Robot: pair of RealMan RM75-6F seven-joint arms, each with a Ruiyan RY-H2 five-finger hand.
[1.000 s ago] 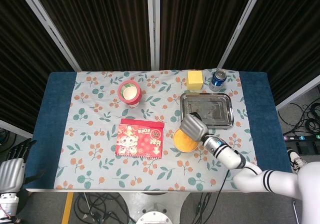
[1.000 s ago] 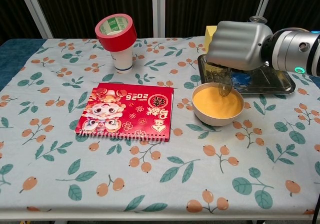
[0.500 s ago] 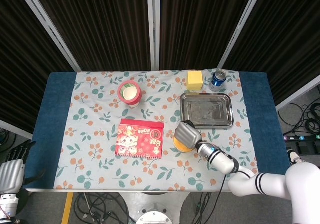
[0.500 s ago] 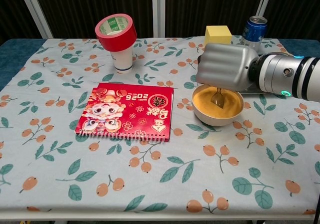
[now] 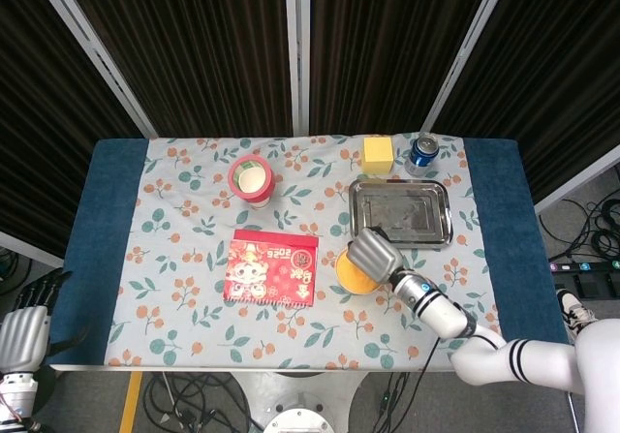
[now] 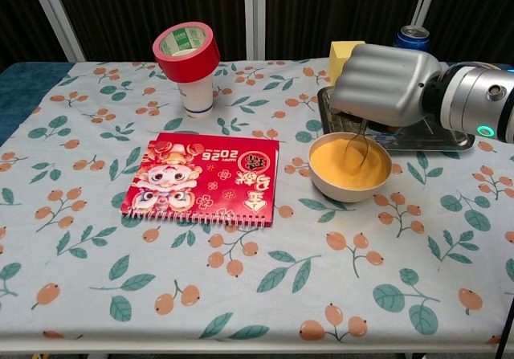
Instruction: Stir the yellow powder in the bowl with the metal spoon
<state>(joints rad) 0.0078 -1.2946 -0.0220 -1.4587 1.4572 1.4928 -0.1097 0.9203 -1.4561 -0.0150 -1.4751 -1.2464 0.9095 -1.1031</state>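
A white bowl (image 6: 348,185) of yellow powder (image 6: 345,160) stands right of centre on the flowered cloth, also seen as the bowl (image 5: 353,276) in the head view. My right hand (image 6: 387,85) hovers over its far rim and grips the metal spoon (image 6: 356,144), whose tip dips into the powder. From above, the right hand (image 5: 373,253) covers the bowl's right part. My left hand (image 5: 21,334) hangs off the table's left front corner, fingers apart, holding nothing.
A red spiral notebook (image 6: 206,178) lies left of the bowl. A red tape roll on a white cup (image 6: 188,62) stands at back left. Behind the bowl are a metal tray (image 6: 434,131), a yellow block (image 6: 342,51) and a blue can (image 6: 412,37).
My right hand shifted from left over the bowl back toward the right and far side, dragging the spoon through the powder. The left hand stayed still.
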